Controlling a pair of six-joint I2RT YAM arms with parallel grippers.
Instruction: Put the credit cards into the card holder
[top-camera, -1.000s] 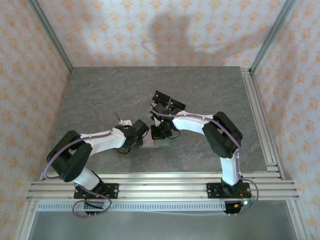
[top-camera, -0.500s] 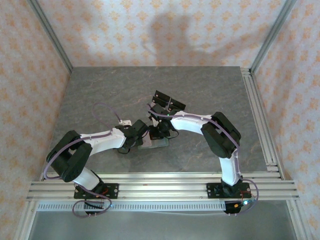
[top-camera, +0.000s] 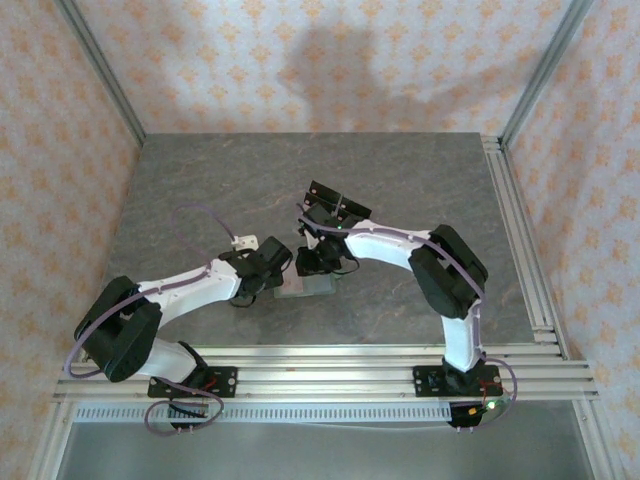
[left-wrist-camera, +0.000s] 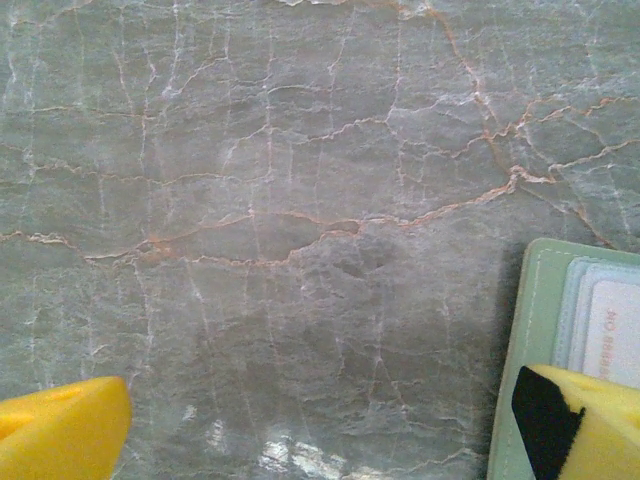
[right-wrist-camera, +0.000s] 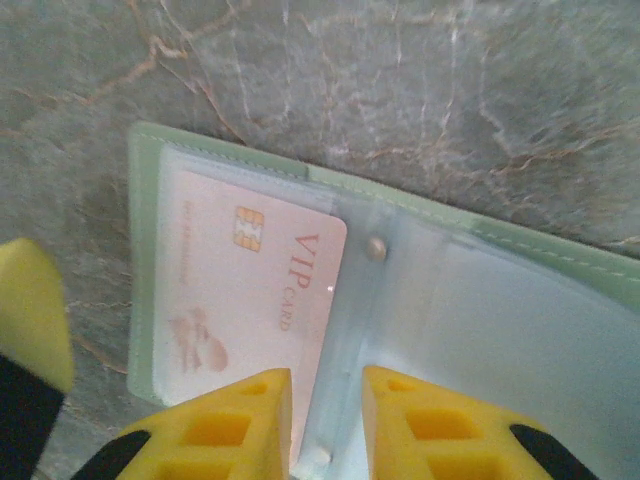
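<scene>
Right now the card holder (right-wrist-camera: 146, 260) is lying open on the worktop (left-wrist-camera: 300, 150) between the two arms, with one pinkish card (right-wrist-camera: 240, 300) sitting in its clear pocket. The right jaws are standing slightly parted astride the pocket's inner edge, clamping nothing. The left jaws are gaping wide and empty, one finger (left-wrist-camera: 590, 420) overlapping the holder's rim.

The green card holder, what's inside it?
A pinkish card marked VIP CARD, with a gold chip, sits in a clear sleeve of the card holder. Its bottom corner is hidden by the right end effector.
</scene>
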